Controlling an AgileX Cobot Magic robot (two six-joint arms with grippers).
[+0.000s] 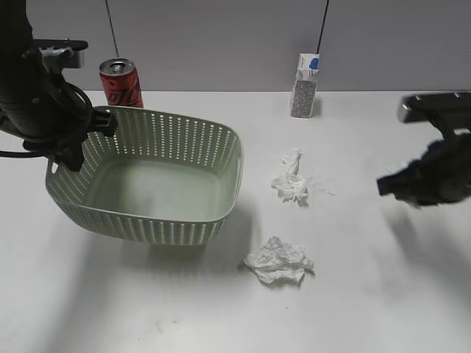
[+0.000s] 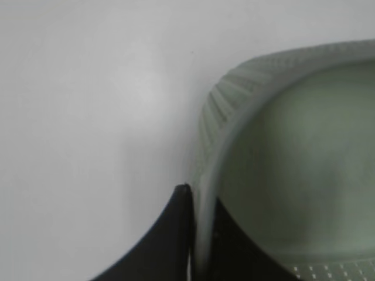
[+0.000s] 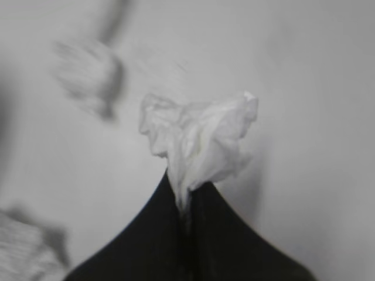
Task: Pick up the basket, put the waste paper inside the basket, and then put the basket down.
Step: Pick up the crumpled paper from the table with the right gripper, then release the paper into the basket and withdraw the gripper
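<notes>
Sage-green slotted basket (image 1: 158,180) pinched at rim by left gripper (image 2: 196,234). Three crumpled white wads: two on table (image 1: 291,180) (image 1: 280,261), one pinched by right gripper (image 3: 187,202).

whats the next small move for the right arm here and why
Probably carry the crumpled white tissue wad, pinched in the right gripper, leftward over the pale sage-green perforated plastic basket and release. The left gripper holds the basket's rim tilted up, and nothing lies inside.

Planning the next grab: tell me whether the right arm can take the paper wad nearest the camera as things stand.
Probably not yet. The right end effector is already shut on a waste paper wad, so it has no free grip. The path itself looks open: the near wad lies on bare table, apart from the basket.
</notes>
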